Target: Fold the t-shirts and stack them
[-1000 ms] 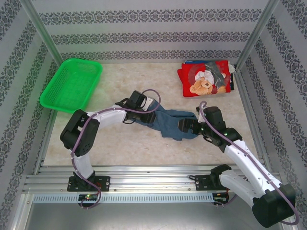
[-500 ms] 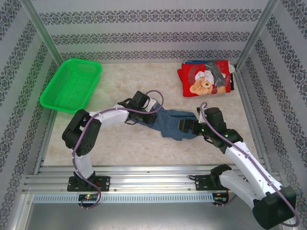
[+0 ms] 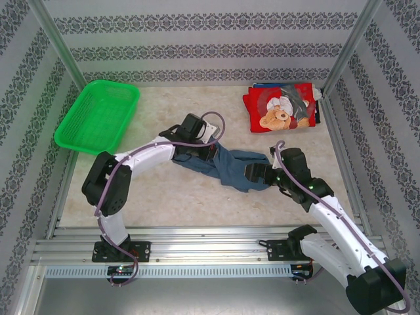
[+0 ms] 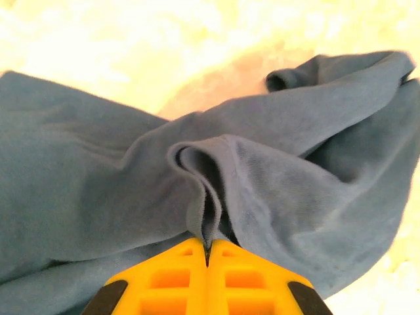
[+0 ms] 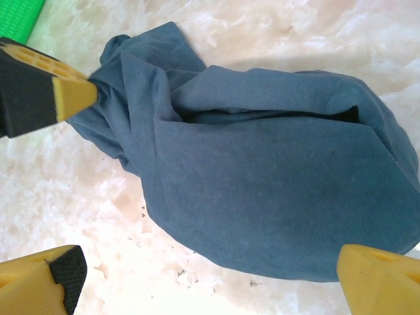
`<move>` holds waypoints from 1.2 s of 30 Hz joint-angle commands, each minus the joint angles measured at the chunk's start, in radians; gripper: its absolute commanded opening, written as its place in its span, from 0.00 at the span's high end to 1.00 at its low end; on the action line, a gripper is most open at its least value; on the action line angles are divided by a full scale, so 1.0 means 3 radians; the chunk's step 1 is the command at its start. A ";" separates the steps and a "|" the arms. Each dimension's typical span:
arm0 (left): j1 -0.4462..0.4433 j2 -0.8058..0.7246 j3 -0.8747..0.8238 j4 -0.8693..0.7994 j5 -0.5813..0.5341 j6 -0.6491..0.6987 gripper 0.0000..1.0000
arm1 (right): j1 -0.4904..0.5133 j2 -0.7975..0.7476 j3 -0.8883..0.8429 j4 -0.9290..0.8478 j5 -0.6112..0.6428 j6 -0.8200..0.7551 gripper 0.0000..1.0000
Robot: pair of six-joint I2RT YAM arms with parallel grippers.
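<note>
The slate-blue t-shirt (image 3: 231, 168) lies crumpled on the table between both arms. My left gripper (image 3: 199, 153) is shut on a raised fold near the shirt's middle; in the left wrist view the yellow jaws (image 4: 207, 247) meet with the pinched ridge of the blue t-shirt (image 4: 295, 184) between them. My right gripper (image 3: 253, 172) stands open at the shirt's right end, its fingertips wide on either side of the blue t-shirt's (image 5: 262, 197) near edge, touching nothing. The right wrist view also catches the left gripper's fingertip (image 5: 71, 96) on the cloth. A folded red t-shirt with a teddy-bear print (image 3: 279, 108) tops a stack at the back right.
A green mesh basket (image 3: 98, 115) sits at the back left. Metal posts (image 3: 346, 49) and patterned walls enclose the marble-look table (image 3: 164, 197). Bare tabletop lies in front of the blue shirt and between it and the basket.
My left gripper has closed onto the shirt's fold, and its wrist shifted slightly toward the back right. The right arm has hardly moved.
</note>
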 commanded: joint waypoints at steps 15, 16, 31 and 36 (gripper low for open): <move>-0.0035 -0.0189 0.2921 -0.1314 -0.0897 0.0551 1.00 | 0.0755 0.0497 -0.0308 0.1036 -0.0243 0.0496 0.02; -0.0035 -0.0150 0.3045 -0.1396 -0.0907 0.0570 1.00 | 0.0784 0.0619 -0.0261 0.1102 -0.0202 0.0501 0.02; -0.0240 -0.0359 0.3177 -0.1668 -0.1432 0.0906 1.00 | 0.0737 0.1998 0.0983 0.1512 0.0347 0.0446 0.03; -0.0593 -0.0318 0.3195 -0.1536 -0.1513 0.0945 1.00 | 0.0713 0.2090 0.1202 0.1500 0.0166 0.0496 0.04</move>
